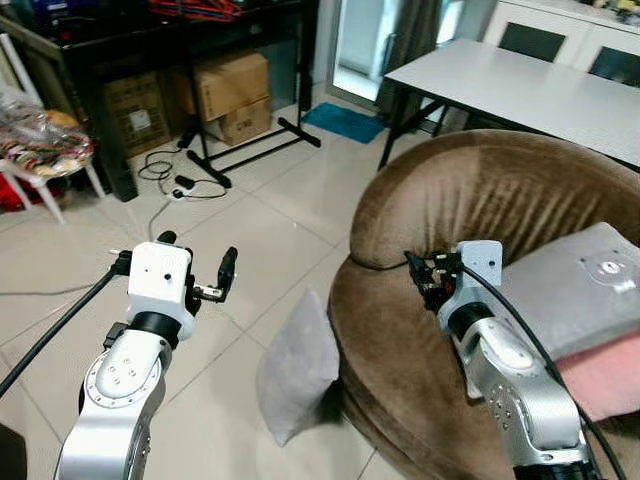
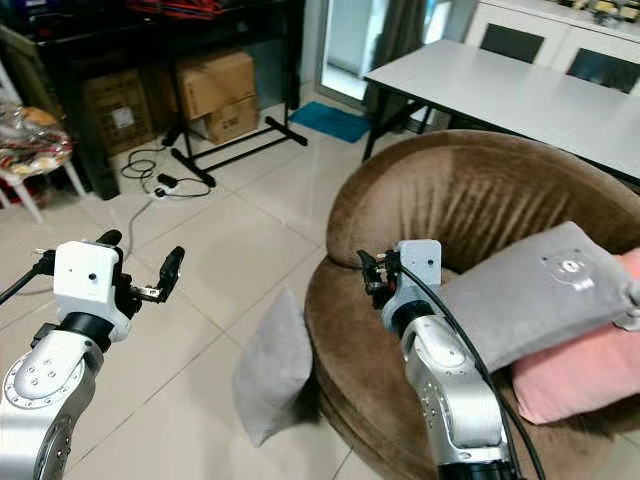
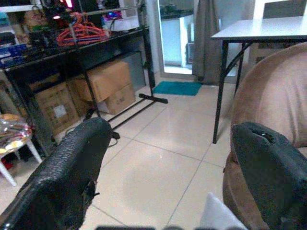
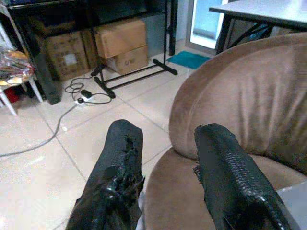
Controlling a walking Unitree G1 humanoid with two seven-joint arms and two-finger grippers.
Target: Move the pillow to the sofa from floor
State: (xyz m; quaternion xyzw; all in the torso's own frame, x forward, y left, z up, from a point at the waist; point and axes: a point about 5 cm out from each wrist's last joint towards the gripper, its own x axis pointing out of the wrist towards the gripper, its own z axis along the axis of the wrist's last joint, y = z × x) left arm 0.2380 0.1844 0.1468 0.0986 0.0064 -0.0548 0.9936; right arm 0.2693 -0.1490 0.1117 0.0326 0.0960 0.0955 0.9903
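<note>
Grey and slumped on its edge, the floor pillow (image 1: pixel 298 370) leans against the outer base of the round brown velvet sofa (image 1: pixel 470 210), resting on pale floor tiles (image 1: pixel 240 240) between the robot's two raised arms. The left gripper (image 1: pixel 197 268) hovers above the tiles, up and to the left of the pillow, its black fingers (image 3: pixel 67 177) spread wide and holding nothing. The right gripper (image 1: pixel 420 272) hangs over the sofa's seat, fingers (image 4: pixel 115 167) parted and empty. A grey cushion (image 2: pixel 540 295) and a pink cushion (image 2: pixel 580 375) already lie on the seat. The pillow looks light, soft and easily crushed, so it should sag and fold when lifted. A pinch on the upper corner or top edge, which stands free of the sofa, seems the likeliest hold. Cardboard boxes (image 1: pixel 232 95) and a white table (image 1: pixel 520 90) stand beyond.
</note>
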